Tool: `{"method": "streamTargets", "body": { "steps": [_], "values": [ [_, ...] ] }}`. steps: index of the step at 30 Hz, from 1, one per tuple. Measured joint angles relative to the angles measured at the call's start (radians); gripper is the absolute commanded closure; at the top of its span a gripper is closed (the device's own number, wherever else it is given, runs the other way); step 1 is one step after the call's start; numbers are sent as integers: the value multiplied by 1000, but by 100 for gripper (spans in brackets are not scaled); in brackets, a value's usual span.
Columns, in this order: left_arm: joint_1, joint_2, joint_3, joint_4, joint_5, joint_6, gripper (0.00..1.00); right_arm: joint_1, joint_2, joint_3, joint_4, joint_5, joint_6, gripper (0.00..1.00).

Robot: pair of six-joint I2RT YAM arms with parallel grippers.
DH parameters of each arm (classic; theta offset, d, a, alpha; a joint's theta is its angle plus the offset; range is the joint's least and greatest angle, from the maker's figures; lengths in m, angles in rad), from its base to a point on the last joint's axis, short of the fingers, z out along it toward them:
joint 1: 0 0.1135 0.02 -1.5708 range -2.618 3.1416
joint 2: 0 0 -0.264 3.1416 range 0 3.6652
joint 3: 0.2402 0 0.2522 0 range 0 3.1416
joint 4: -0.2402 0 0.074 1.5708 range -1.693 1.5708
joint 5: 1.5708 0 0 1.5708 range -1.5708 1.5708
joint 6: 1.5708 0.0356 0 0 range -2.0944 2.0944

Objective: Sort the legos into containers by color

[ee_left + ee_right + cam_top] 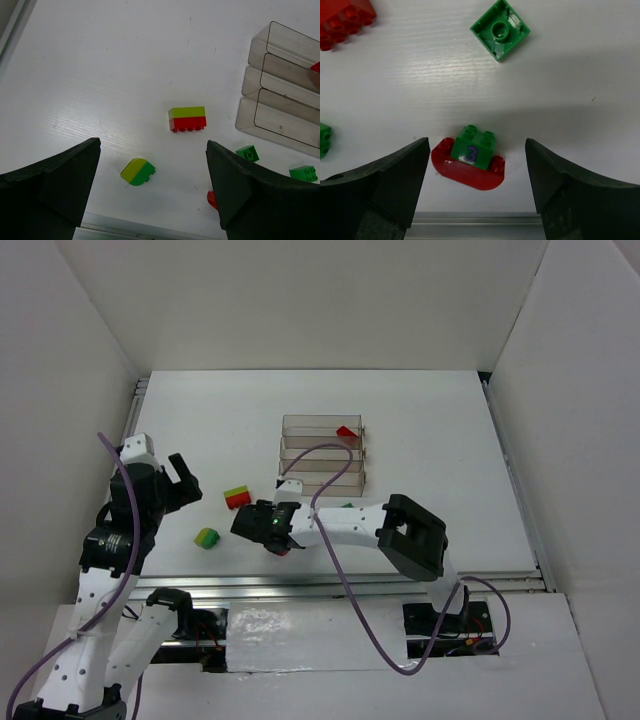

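Note:
A green lego marked 3 sits on a red curved lego near the table's front edge. My right gripper is open and straddles this stack, with its fingers clear of it on both sides. In the top view this gripper is low over the table. My left gripper hangs open and empty to the left. A yellow-green-on-red stack and a yellow-green-and-green rounded stack lie ahead of it. The clear containers stand behind, with a red lego in the farthest one.
Loose green legos lie between the right gripper and the containers. A metal rail runs along the front edge just in front of the red-and-green stack. A purple cable loops over the right arm. White walls enclose the table.

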Motion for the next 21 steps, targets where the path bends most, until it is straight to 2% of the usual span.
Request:
{"method": "streamTargets", "body": {
  "steps": [3, 9, 15, 21],
  "values": [
    [0, 1, 0, 0, 7, 0, 0, -17, 0, -27, 18, -13, 4, 20],
    [0, 1, 0, 1, 17, 1, 1, -28, 0, -33, 39, -31, 6, 33],
    [0, 1, 0, 1, 19, 1, 1, -28, 0, -33, 66, -61, 7, 36],
    [0, 1, 0, 2, 19, 1, 1, -28, 18, -34, 86, -79, 12, 45]
  ]
}}
